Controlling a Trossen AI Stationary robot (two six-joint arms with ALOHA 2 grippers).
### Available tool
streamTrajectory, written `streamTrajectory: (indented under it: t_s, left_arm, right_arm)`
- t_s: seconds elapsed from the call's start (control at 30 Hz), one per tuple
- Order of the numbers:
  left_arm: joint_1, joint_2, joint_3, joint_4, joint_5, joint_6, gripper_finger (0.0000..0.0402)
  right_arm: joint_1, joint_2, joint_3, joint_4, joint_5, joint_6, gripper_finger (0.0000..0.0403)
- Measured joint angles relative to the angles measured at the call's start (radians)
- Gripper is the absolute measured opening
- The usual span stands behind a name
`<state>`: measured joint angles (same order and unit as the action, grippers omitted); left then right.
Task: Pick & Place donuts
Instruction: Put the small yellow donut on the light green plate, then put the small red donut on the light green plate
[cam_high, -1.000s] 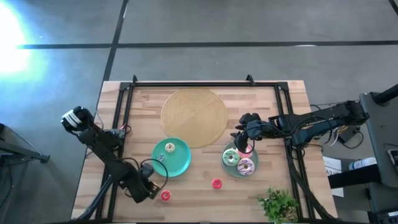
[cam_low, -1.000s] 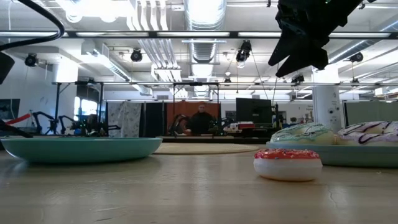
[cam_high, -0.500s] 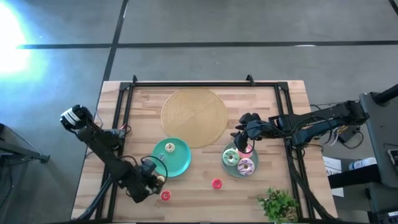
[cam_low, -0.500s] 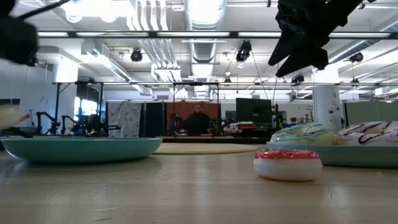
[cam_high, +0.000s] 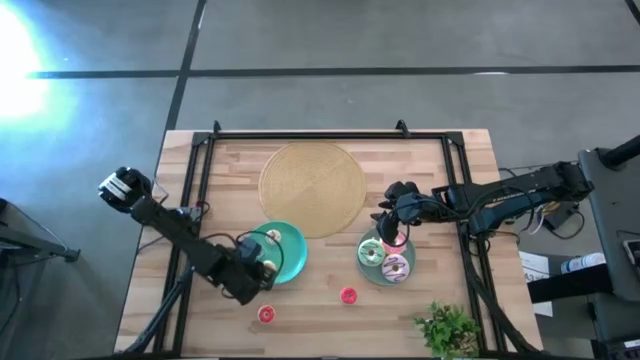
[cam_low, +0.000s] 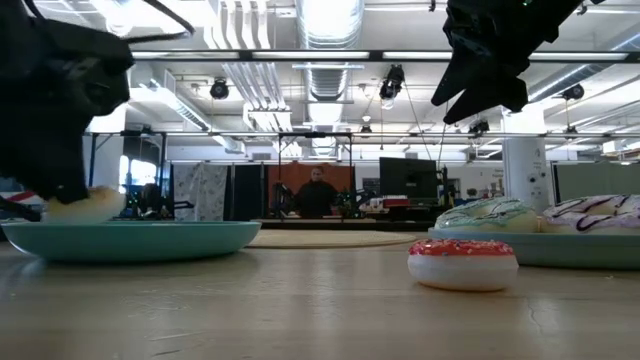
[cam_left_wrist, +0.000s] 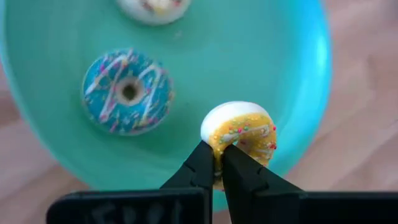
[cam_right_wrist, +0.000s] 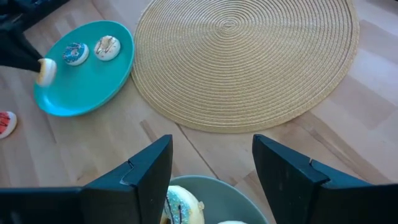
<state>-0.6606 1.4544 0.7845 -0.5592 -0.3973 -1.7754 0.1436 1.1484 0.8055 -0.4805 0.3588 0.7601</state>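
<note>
My left gripper (cam_high: 262, 268) is shut on a yellow-iced donut (cam_left_wrist: 241, 132) just above the near part of the teal plate (cam_high: 298, 250). A blue donut (cam_left_wrist: 127, 92) and a whitish donut (cam_left_wrist: 152, 5) lie on that plate. My right gripper (cam_high: 392, 236) hangs open above the grey-green plate (cam_high: 380, 281), which holds several donuts, among them a green one (cam_high: 372, 254) and a white-pink one (cam_high: 396, 268). Two red donuts (cam_high: 266, 314) (cam_high: 348, 295) lie flat on the table near its front edge. My left gripper pinches the yellow donut by the edge of its ring (cam_left_wrist: 219, 148) between its two fingertips. The donut sticks out beyond the tips, tilted, iced side showing. In the low view it hangs close over the teal plate's rim (cam_low: 90, 226); whether it touches the plate I cannot tell.
A large tan woven disc (cam_high: 312, 187) lies at the middle far side. A small green plant (cam_high: 450, 328) stands at the near right corner. A dark frame (cam_high: 300, 135) runs round the tabletop's far and side edges. Bare wood lies between the two plates.
My left gripper has moved from beside the red donut near the front edge toward the far edge and the right, up to the teal plate. The yellow donut has come with it, lifted off the table and now over the plate's near part.
</note>
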Motion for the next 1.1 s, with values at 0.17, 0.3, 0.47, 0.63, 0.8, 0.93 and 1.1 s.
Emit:
streamTrajectory:
  t_s: [0.17, 0.3, 0.47, 0.63, 0.8, 0.93, 1.1]
  left_arm:
    - [0.016, 0.0, -0.002, -0.002, 0.16, 0.06, 0.001]
    - [0.017, 0.0, -0.002, -0.002, 0.149, 0.036, 0.0045]
    - [0.018, 0.0, 0.009, -0.003, 0.146, 0.022, 0.0087]
    - [0.017, 0.0, 0.036, -0.004, 0.172, 0.069, 0.0098]
    - [0.011, -0.001, 0.082, 0.0, 0.162, 0.127, 0.0098]
    - [-0.022, 0.001, 0.135, 0.063, 0.177, 0.21, 0.0098]
    - [-0.085, 0.035, 0.161, 0.112, 0.188, 0.194, 0.0098]
  right_arm:
    - [0.0, 0.0, 0.0, 0.0, 0.0, 0.003, 0.0215]
    - [0.0, 0.0, 0.0, 0.0, 0.0, 0.0, 0.0215]
    - [0.0, 0.0, -0.002, -0.001, 0.0, 0.0, 0.0215]
    - [0.0, 0.0, -0.002, -0.001, 0.0, 0.0, 0.0215]
    - [0.0, 0.0, -0.002, 0.0, -0.036, 0.0, 0.0215]
    - [0.001, 0.0, -0.002, 0.0, -0.05, 0.0, 0.0215]
    - [0.016, 0.0, -0.002, 0.0, -0.057, -0.004, 0.0215]
